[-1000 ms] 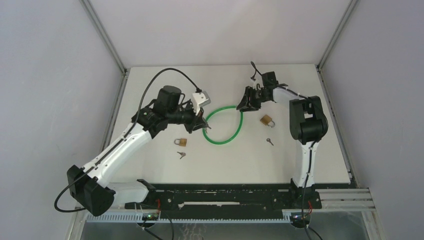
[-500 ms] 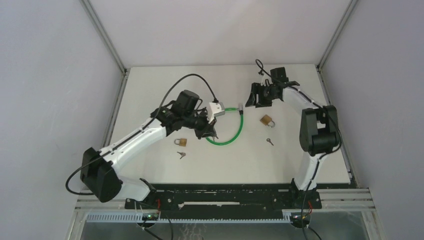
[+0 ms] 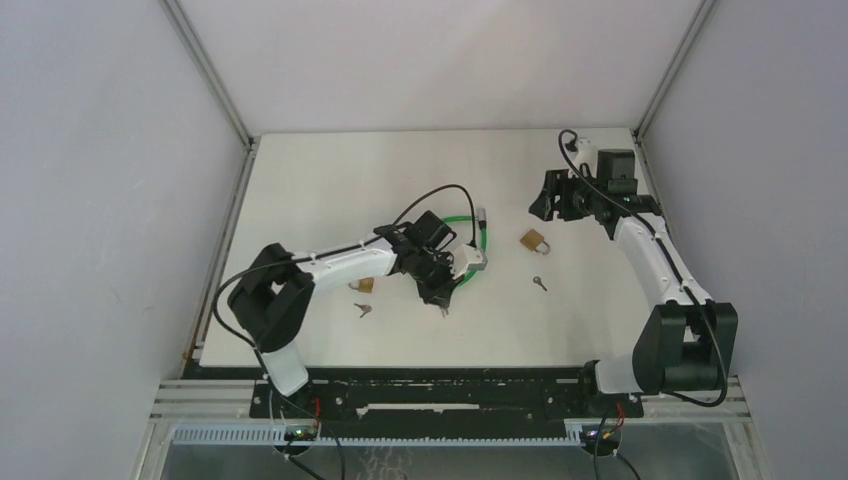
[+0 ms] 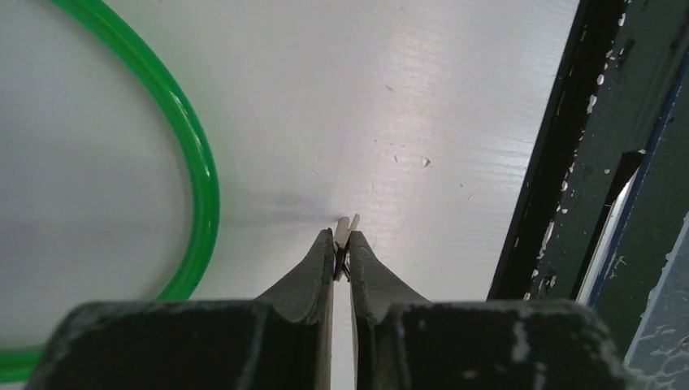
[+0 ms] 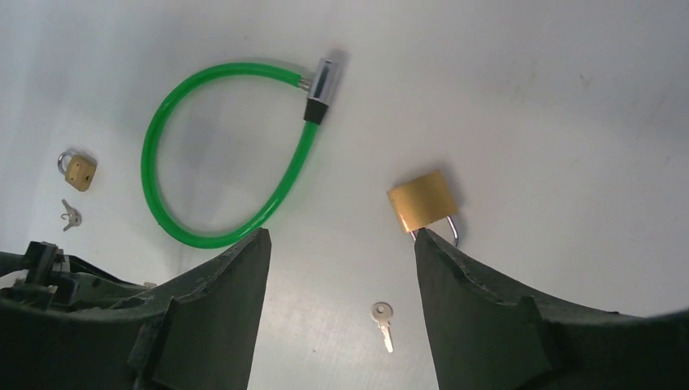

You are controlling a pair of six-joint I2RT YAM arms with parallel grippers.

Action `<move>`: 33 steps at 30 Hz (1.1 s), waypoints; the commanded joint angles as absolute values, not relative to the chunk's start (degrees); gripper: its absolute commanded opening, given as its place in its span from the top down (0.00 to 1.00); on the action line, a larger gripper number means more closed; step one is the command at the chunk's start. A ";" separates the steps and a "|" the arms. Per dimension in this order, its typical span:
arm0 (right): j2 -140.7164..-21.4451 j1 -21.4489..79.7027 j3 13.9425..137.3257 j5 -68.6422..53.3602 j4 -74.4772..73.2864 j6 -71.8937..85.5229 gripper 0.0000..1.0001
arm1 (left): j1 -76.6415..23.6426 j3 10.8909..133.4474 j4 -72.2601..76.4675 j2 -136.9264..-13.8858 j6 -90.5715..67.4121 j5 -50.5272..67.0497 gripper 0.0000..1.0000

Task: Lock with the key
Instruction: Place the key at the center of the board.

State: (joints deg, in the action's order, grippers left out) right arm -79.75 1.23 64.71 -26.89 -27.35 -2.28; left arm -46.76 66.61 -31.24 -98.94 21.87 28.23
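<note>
White table (image 3: 330, 180), left arm (image 3: 340, 262) bent low

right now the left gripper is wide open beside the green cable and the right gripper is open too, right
Not quite. The left gripper is shut, not wide open: the left wrist view shows its jaws pressed together on a small pale piece at the tips. It does sit beside the green cable, and the right gripper is open.
</note>
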 commanded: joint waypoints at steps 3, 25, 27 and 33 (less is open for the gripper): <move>-78.83 -2.73 62.93 -30.85 -21.80 -2.27 0.27 | -47.80 71.44 -28.52 -101.81 19.04 30.02 0.83; -74.63 -4.87 62.38 -23.95 -19.90 -5.22 0.03 | -42.68 69.32 -29.85 -84.28 24.89 9.26 0.31; -74.28 -4.96 63.83 -21.64 -21.41 -6.31 0.00 | -41.44 67.61 -27.05 -81.21 24.94 5.12 0.29; -72.47 -5.81 65.91 -14.03 -25.56 -8.15 0.00 | -36.96 62.54 -17.93 -73.25 22.31 -5.44 0.17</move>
